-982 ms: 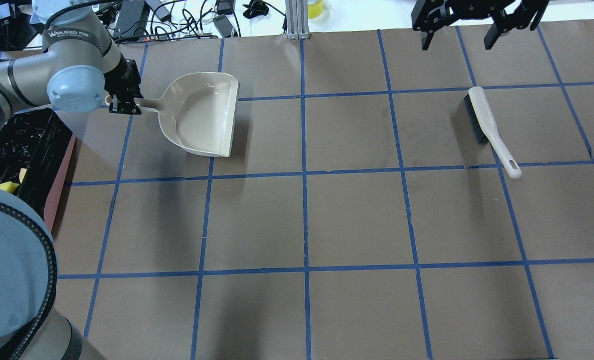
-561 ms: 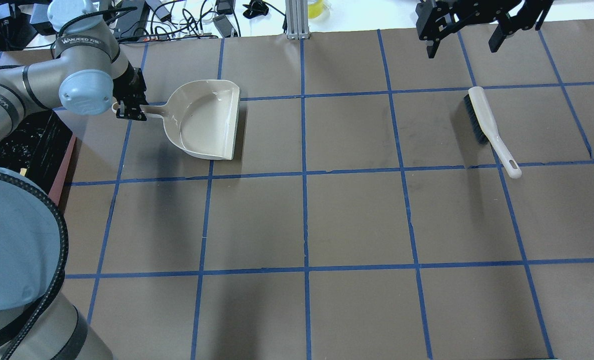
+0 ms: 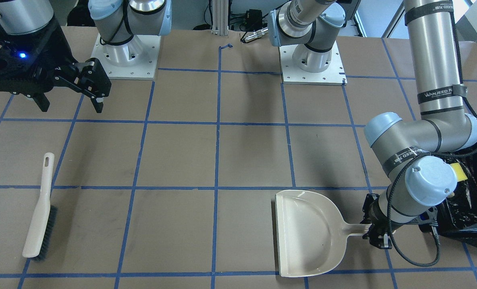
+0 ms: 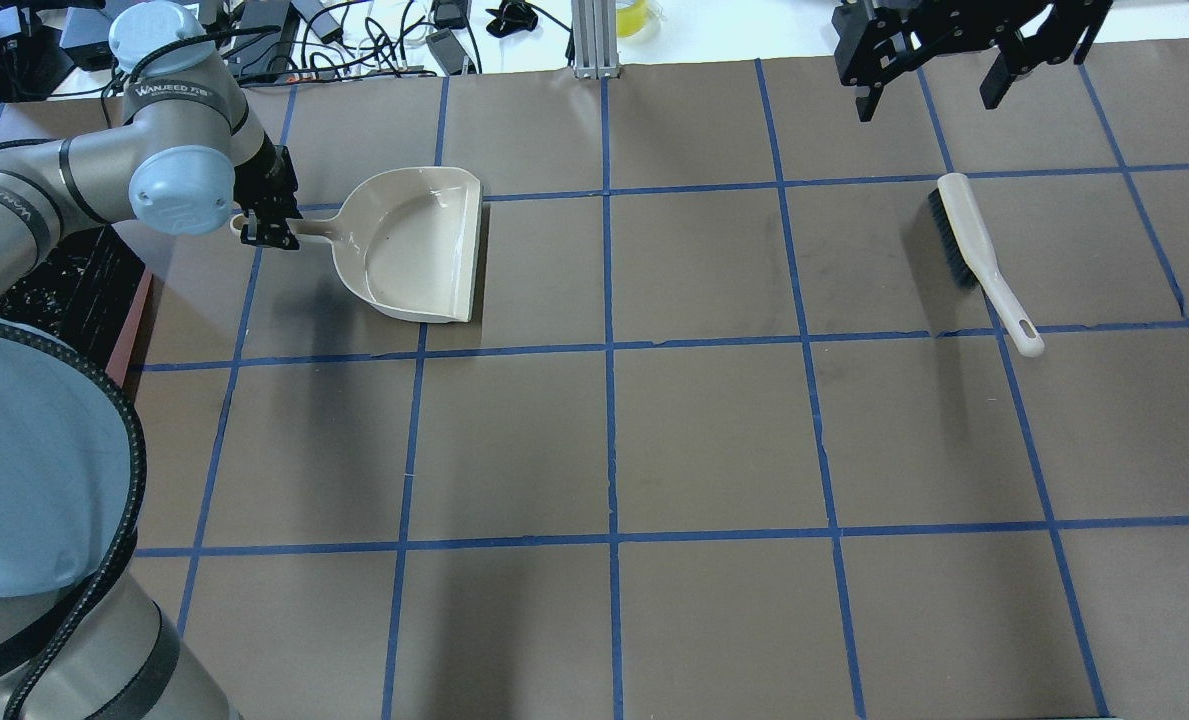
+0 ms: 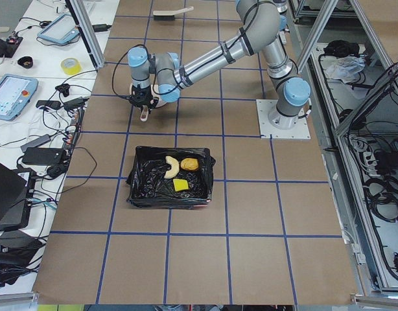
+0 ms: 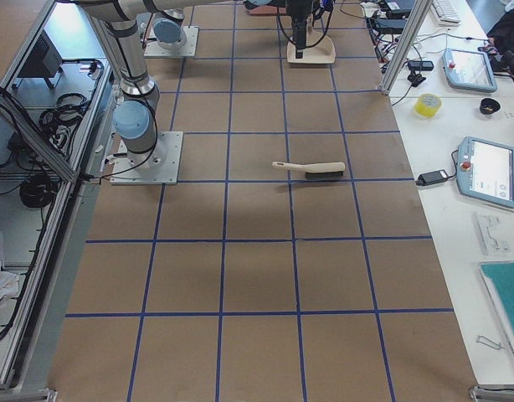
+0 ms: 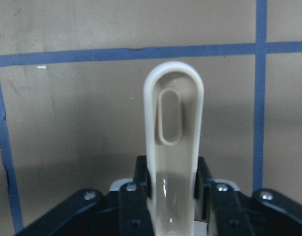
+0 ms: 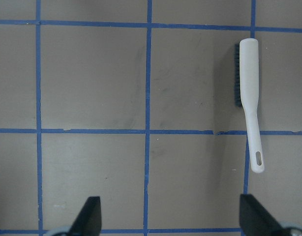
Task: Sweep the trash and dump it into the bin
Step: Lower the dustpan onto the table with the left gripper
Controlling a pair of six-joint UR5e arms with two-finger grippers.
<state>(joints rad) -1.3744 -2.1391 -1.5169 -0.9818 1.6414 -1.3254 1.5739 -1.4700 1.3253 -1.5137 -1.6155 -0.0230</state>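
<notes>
My left gripper [image 4: 269, 225] is shut on the handle of the empty beige dustpan [image 4: 419, 245], which is just above the brown table at the far left. The wrist view shows the handle [image 7: 173, 147] clamped between the jaws. The pink bin [image 4: 126, 335] with its black bag [image 5: 144, 188] stands beside the left arm. In it lie the croissant [image 5: 172, 166], the golden-brown lump [image 5: 189, 164] and the yellow-green wedge [image 5: 180, 184]. My right gripper [image 4: 929, 100] is open and empty, high over the far right.
A beige hand brush [image 4: 974, 250] with dark bristles lies on the table at the right, below my right gripper; the right wrist view shows it too [image 8: 250, 88]. Cables and devices sit beyond the table's far edge.
My left gripper has lowered the dustpan a little, with barely any sideways shift. The right gripper has barely shifted. The brush has not moved.
</notes>
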